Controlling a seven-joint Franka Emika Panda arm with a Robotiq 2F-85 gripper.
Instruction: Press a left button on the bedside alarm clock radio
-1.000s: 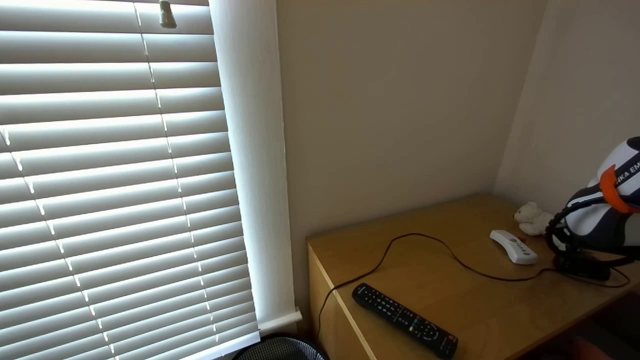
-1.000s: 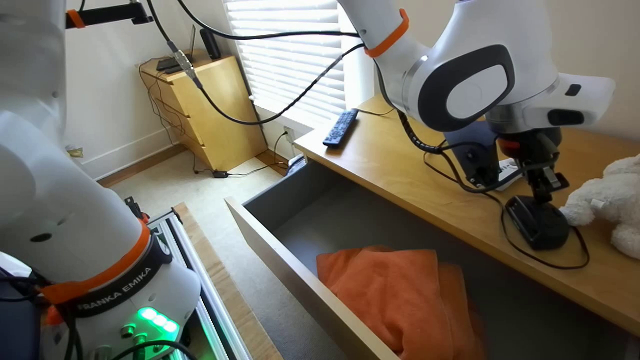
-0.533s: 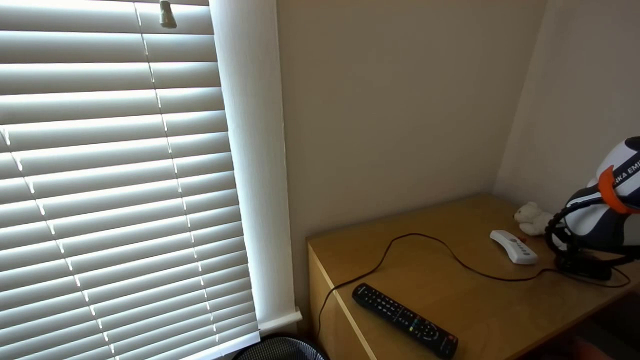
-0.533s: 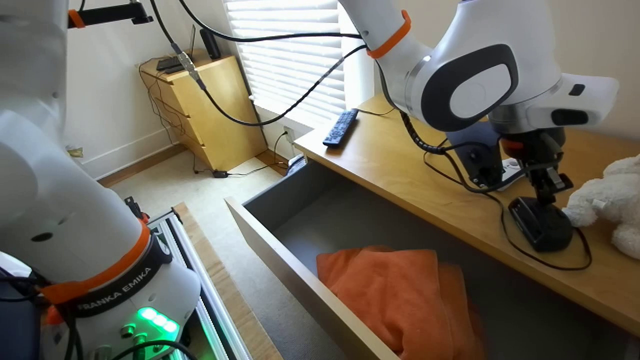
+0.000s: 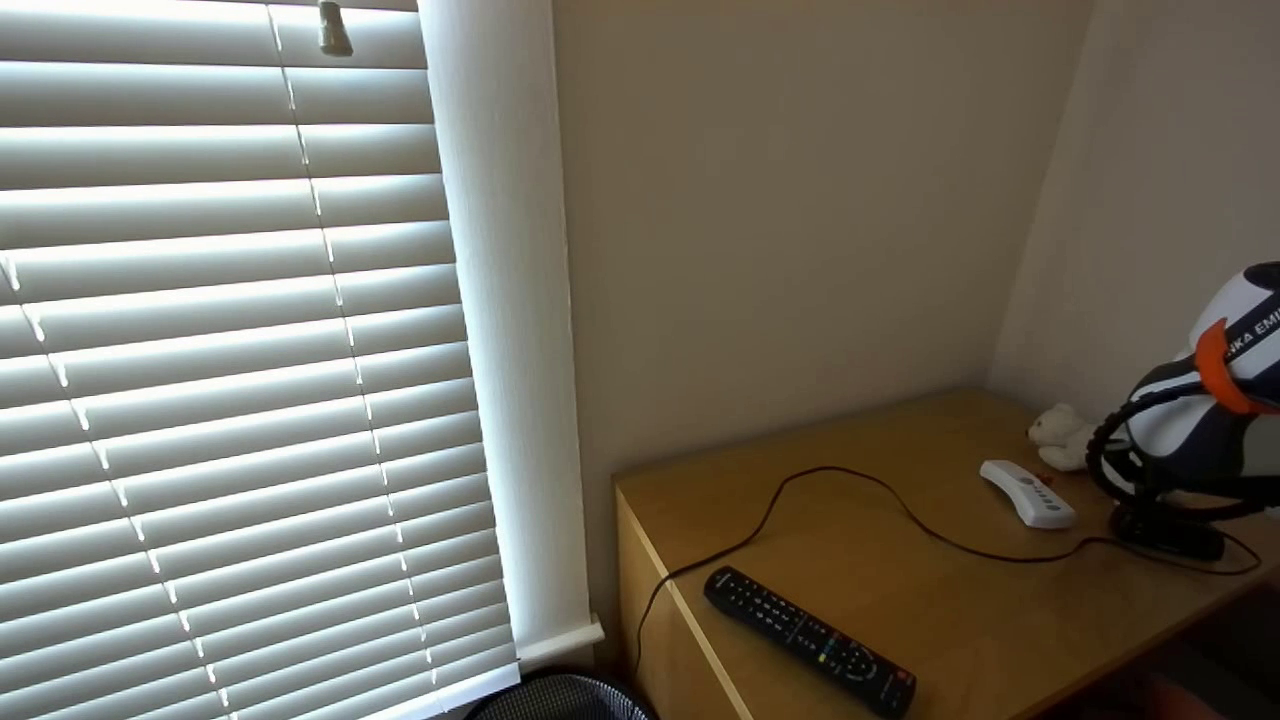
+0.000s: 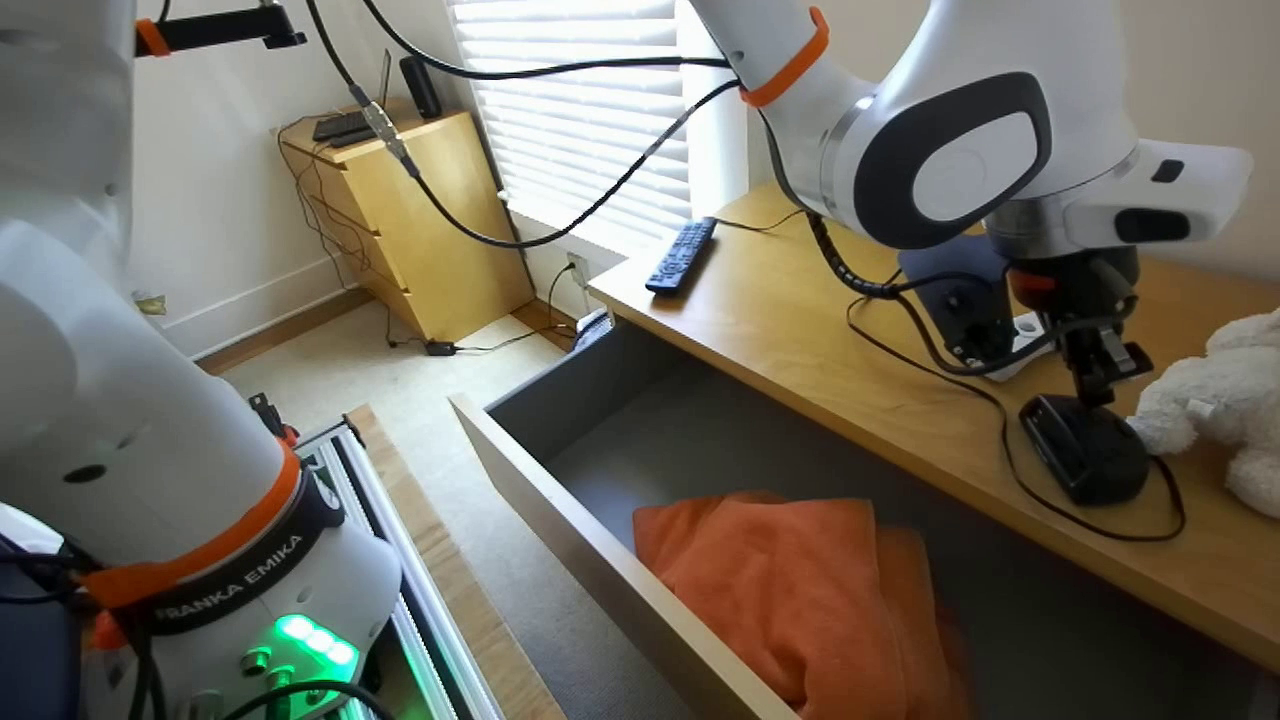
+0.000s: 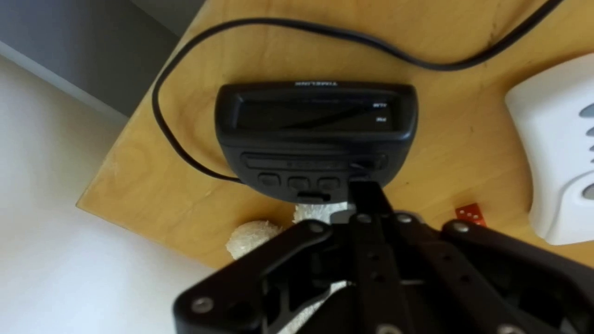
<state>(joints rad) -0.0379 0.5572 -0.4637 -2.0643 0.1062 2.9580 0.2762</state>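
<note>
Directly beneath the tip of the claw (image 6: pixel 1095 390) sits the black alarm clock radio (image 7: pixel 301 144); in the wrist view that tip overlaps one end of the row of buttons (image 7: pixel 298 183) along the clock's edge nearest the claw, though whether it touches I cannot tell. The claw is clenched, its fingers (image 7: pixel 369 197) drawn together. A thin dark cord (image 7: pixel 278 21) curves round the clock and runs away across the wooden desktop (image 5: pixel 950 610). Close beside the claw and the clock sits a fluffy white toy (image 6: pixel 1240 400); near the claw as well lie a red die (image 7: pixel 471 214) with white pips and a white gadget (image 7: pixel 557 139) with grey buttons. Lower than the claw, beneath the desktop, a drawer (image 6: pixel 610 560) stands open with an orange cloth (image 6: pixel 770 590) inside. Well apart from the claw, near the desktop's far end, lies the long black remote control (image 5: pixel 810 638). Beyond it come slatted blinds (image 5: pixel 200 400) and a black mesh bin (image 5: pixel 565 698), and farthest from the claw stands a wooden chest of drawers (image 6: pixel 440 210).
</note>
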